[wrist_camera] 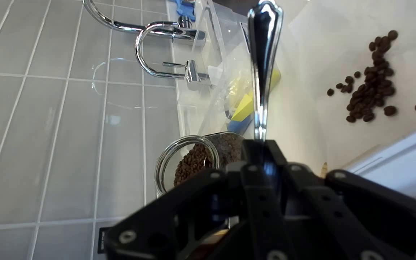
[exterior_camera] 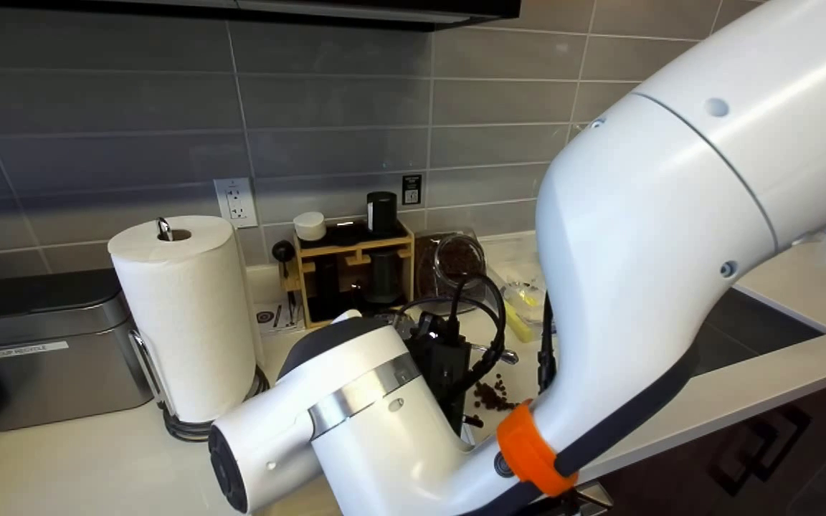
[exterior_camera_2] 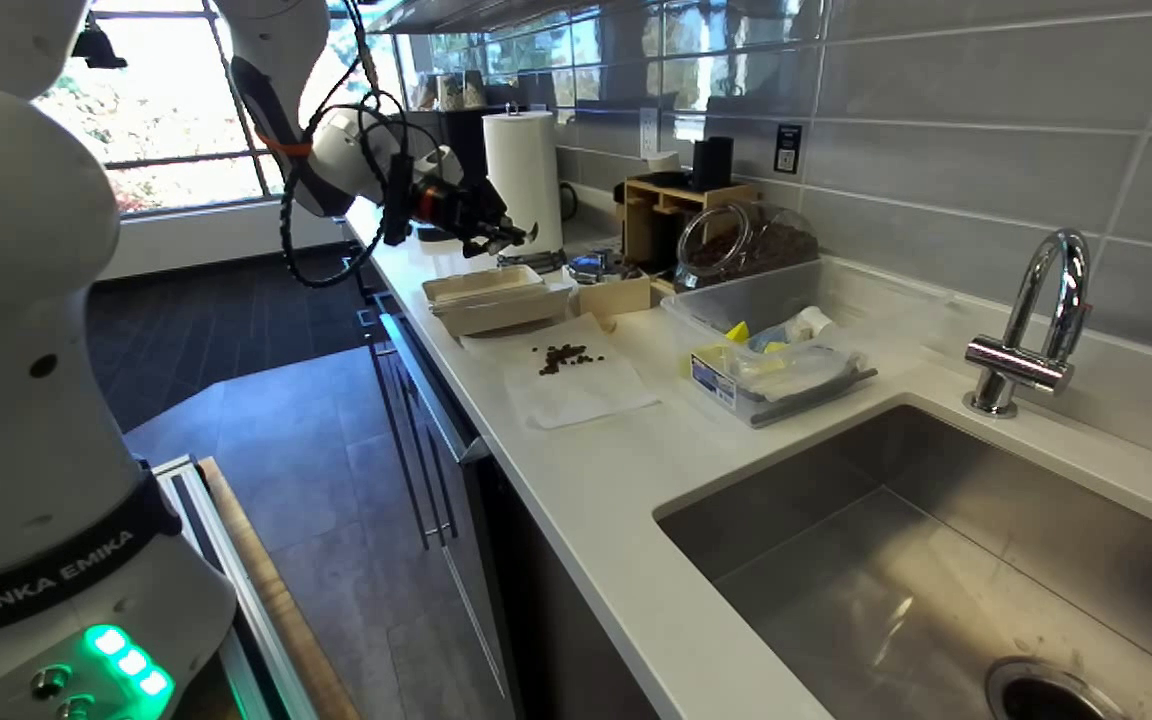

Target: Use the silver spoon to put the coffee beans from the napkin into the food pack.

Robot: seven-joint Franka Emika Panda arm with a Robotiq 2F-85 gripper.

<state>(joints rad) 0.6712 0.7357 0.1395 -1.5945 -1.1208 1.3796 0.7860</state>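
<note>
My gripper (wrist_camera: 262, 144) is shut on the silver spoon (wrist_camera: 264, 54); the handle sticks out past the fingertips in the wrist view, and the bowl is hidden. In an exterior view the gripper (exterior_camera_2: 508, 238) is raised above the counter, beyond the food pack and near the paper towel roll. The dark coffee beans (exterior_camera_2: 564, 358) lie in a loose pile on the white napkin (exterior_camera_2: 586, 398), apart from the gripper. The beans (wrist_camera: 372, 85) show at right in the wrist view. The food pack (exterior_camera_2: 506, 312) sits open beside the napkin's far edge.
A clear bin (exterior_camera_2: 756, 345) with bags and a yellow box stands behind the napkin, with the sink (exterior_camera_2: 896, 560) nearer. A glass jar of beans (exterior_camera_2: 751, 250), a wooden shelf (exterior_camera: 355, 251) and the paper towel roll (exterior_camera: 183, 315) stand along the tiled wall.
</note>
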